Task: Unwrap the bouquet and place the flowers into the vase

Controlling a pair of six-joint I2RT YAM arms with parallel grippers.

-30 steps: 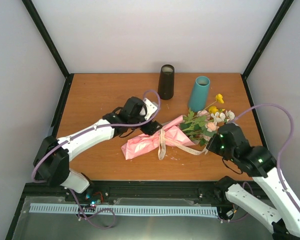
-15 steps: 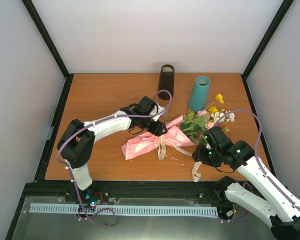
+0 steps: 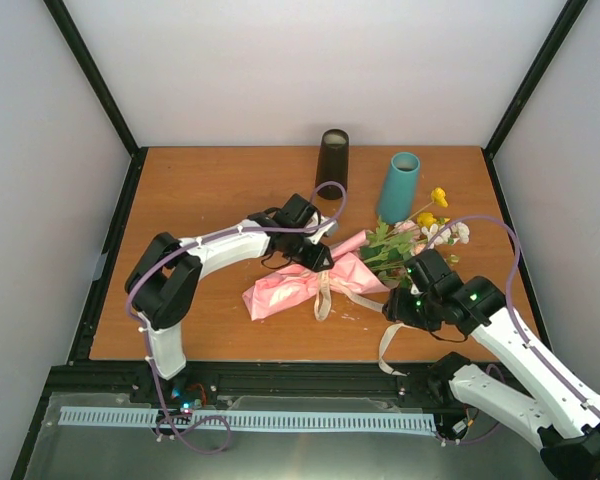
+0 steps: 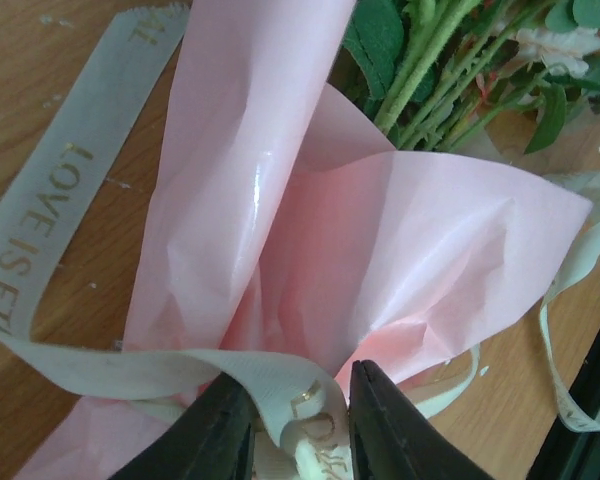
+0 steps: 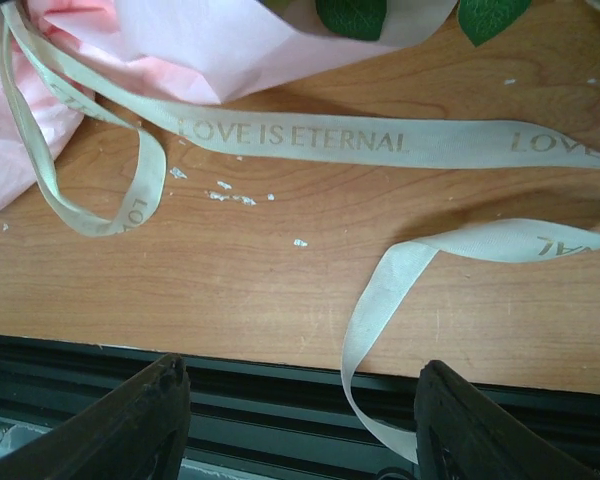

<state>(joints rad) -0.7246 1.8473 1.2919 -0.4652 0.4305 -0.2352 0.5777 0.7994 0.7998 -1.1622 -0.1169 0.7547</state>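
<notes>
Paper [image 4: 380, 240]: pink, crinkled, mid-table [image 3: 200, 200] toward the near edge, wrapped round the stems.
Left pincer [image 4: 300, 395]: closing on the beige ribbon [image 5: 295, 137] at the wrap.
Vase [image 3: 400, 185]: teal, upright near the far edge, right of centre.
Flowers [image 3: 435, 225]: heads lying just before the vase.
Right pincer [image 5: 300, 375]: spread, empty, over the near edge beside the ribbon's hanging tail.

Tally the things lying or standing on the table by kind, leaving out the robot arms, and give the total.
Vases: 2, the dark vase and the teal vase
Bunch of flowers: 1
Pink paper sheet: 1
Ribbon: 1
Total: 5
</notes>
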